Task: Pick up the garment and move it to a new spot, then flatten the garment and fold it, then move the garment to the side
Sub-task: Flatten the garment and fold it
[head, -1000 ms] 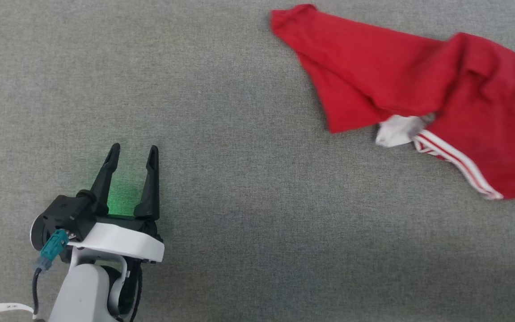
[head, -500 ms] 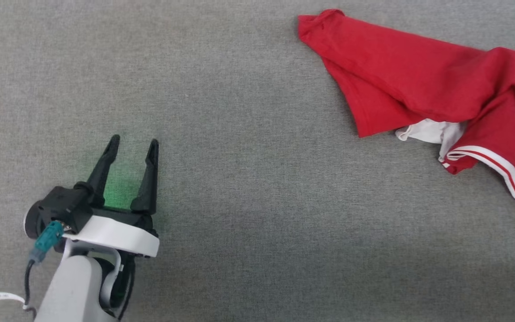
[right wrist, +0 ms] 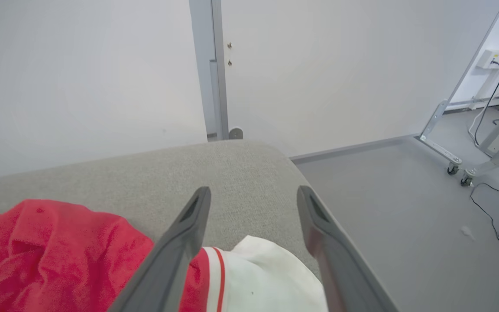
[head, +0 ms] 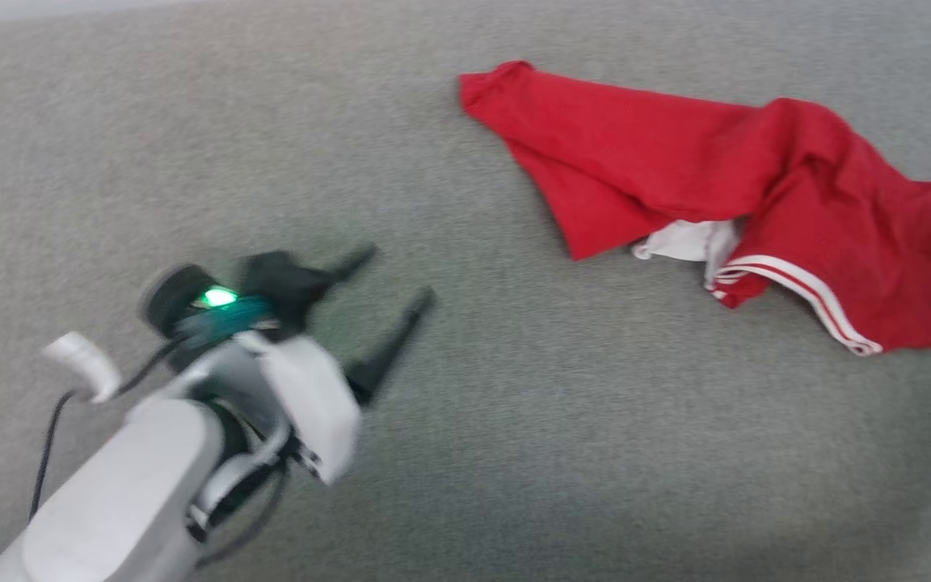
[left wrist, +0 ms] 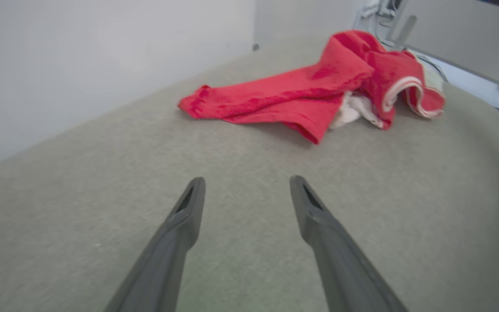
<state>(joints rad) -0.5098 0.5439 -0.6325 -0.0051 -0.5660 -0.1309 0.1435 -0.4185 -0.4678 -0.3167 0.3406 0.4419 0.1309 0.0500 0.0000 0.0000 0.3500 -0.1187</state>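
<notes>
The red garment (head: 700,186) lies crumpled on the grey fabric surface at the upper right of the head view, with a white lining (head: 680,242) showing under a fold and white-striped hems (head: 821,303). My left gripper (head: 401,279) is open at the lower left, fingers aimed at the garment (left wrist: 314,93), well short of it and empty. My right gripper (right wrist: 254,195) is open above the garment's right end, where red cloth (right wrist: 50,251) and a white panel (right wrist: 267,277) lie below its fingers.
The grey padded surface (head: 465,453) spreads around the garment. Its rounded edge (right wrist: 293,169) drops to a grey floor (right wrist: 396,208) on the right, where wheeled metal legs (right wrist: 453,167) and cables stand. White walls back the surface.
The head camera has shifted, so the picture moved. My left gripper has turned and swung right toward the garment, blurred in motion. The garment's folds look much the same.
</notes>
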